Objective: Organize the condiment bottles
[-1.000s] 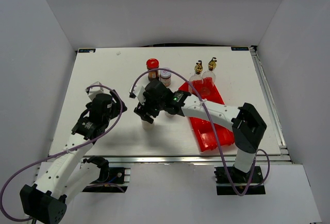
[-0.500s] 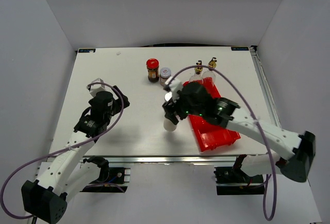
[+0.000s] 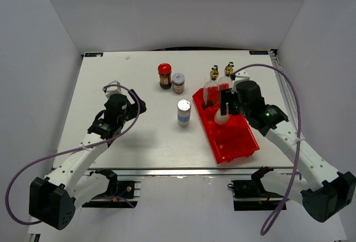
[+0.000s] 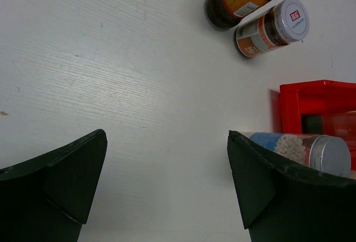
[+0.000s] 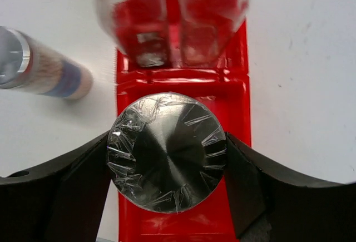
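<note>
My right gripper [image 3: 224,110] is shut on a silver-topped shaker [image 5: 167,158], held upright over the red bin [image 3: 236,142]; I cannot tell whether its base touches the bin floor. A second silver-topped shaker [image 3: 183,112] stands on the table left of the bin, also seen as the shaker [image 4: 306,150]. Two clear glass bottles with gold stoppers [image 3: 213,75] [image 3: 228,69] stand at the bin's far end. A red-lidded jar [image 3: 164,75] and a grey-lidded jar [image 3: 178,82] stand side by side further back. My left gripper [image 4: 167,181] is open over bare table with nothing in it.
The red bin [image 5: 183,86] lies slantwise at the right of the white table [image 3: 111,80]. White walls close in the table on three sides. The left arm [image 3: 114,114] hangs over the table's left half.
My right arm has carried its shaker rightwards from the table's left-centre to over the red bin, uncovering the second shaker. The left gripper has shifted slightly right.
</note>
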You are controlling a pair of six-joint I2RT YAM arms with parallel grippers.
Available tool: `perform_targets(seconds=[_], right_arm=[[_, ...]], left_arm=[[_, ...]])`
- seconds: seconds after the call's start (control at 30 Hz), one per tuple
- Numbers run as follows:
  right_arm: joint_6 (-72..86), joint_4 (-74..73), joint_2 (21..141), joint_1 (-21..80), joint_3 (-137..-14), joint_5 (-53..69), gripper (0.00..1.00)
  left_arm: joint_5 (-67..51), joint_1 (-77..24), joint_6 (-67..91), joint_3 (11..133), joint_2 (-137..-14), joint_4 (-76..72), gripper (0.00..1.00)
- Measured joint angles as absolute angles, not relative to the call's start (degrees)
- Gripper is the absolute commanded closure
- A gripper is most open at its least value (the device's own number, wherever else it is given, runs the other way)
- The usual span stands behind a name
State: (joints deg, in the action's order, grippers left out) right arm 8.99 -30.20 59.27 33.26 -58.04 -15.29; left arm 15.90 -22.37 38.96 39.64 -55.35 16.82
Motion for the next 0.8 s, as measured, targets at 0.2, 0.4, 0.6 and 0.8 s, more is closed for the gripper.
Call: perform_targets(seconds=[0.2, 0.4, 0.6, 0.8], right_arm=[[9.8, -28.71, 64.4, 27.18, -55.02, -15.4, 1.0], [10.48, -27.7, 66.39, 26.3, -51.83, -16.49, 0.42], [10.24, -23.73, 66.04, 26.3, -49.8, -18.24, 0.11], [8.36, -22.94, 63.0, 26.3, -49.84, -16.88, 0.1]], left_arm=[[15.42, -22.37, 38.35, 39.64, -58.52, 15.75, 0.02], [15.49, -22.41, 37.89, 39.66, -58.92, 15.11, 0.02], [15.66, -22.44, 37.47, 39.7, -59.22, 14.98, 0.02], [15.7, -22.48, 37.34, 39.92, -59.22, 14.96, 0.02]])
